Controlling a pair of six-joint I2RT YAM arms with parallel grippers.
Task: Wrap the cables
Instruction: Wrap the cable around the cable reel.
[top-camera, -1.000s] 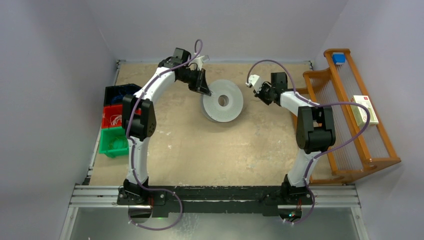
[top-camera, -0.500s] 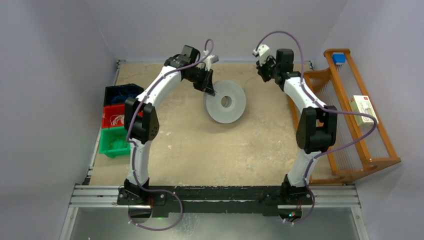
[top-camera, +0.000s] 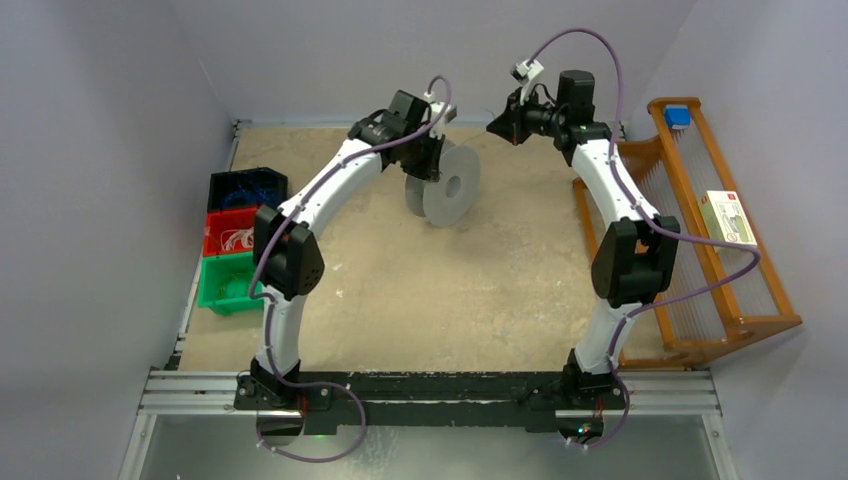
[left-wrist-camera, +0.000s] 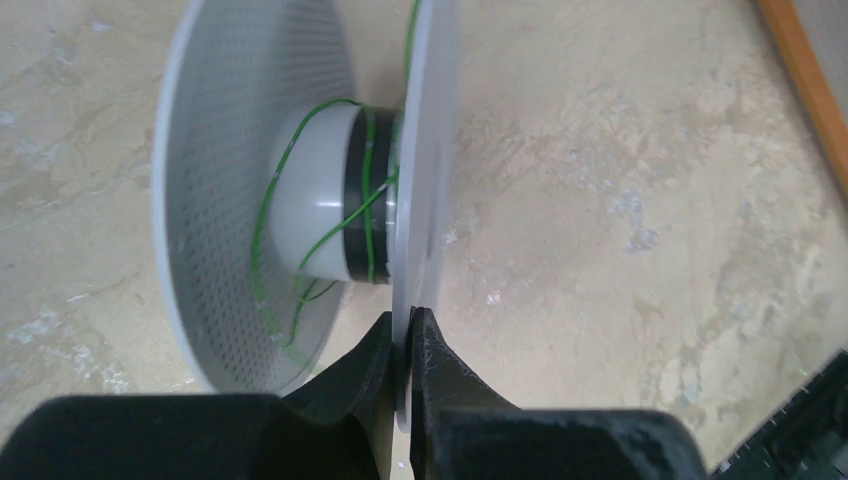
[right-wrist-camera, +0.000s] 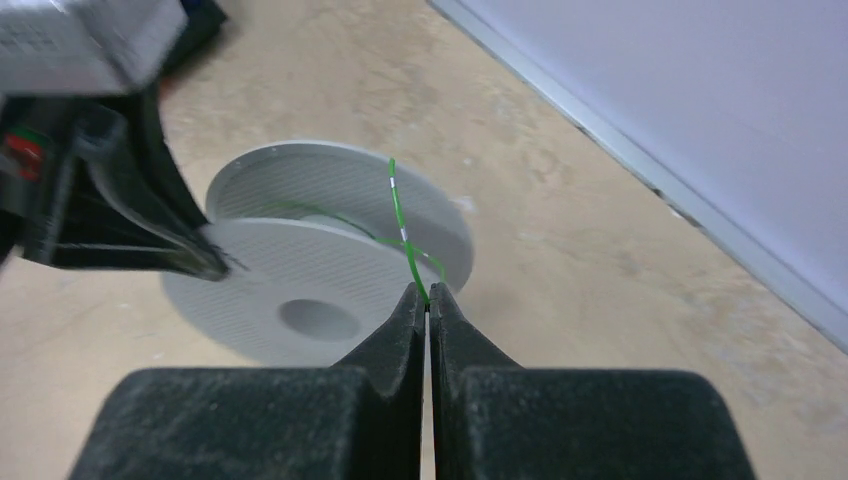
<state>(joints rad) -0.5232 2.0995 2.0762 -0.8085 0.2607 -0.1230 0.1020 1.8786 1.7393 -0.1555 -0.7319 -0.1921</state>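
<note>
A pale grey spool (top-camera: 452, 186) stands tilted on edge near the table's far middle. My left gripper (top-camera: 432, 172) is shut on the rim of one flange (left-wrist-camera: 428, 150), the fingertips pinching it from both sides at the left gripper (left-wrist-camera: 410, 325). A thin green cable (left-wrist-camera: 368, 170) runs in a few loose turns around the hub (left-wrist-camera: 320, 190). To the right of the spool and higher, my right gripper (top-camera: 495, 127) is shut on the free end of the cable (right-wrist-camera: 400, 215). In the right wrist view a short tail of the cable rises from the right gripper (right-wrist-camera: 428, 296) and ends in the air.
Blue (top-camera: 245, 187), red (top-camera: 228, 232) and green (top-camera: 228, 283) bins stand stacked along the table's left edge. A wooden rack (top-camera: 700, 250) with a white box (top-camera: 728, 218) fills the right side. The back wall is close behind both grippers.
The left gripper has tipped the spool from lying flat to standing on edge and carried it slightly right. The right arm has risen and swung back toward the far wall.
</note>
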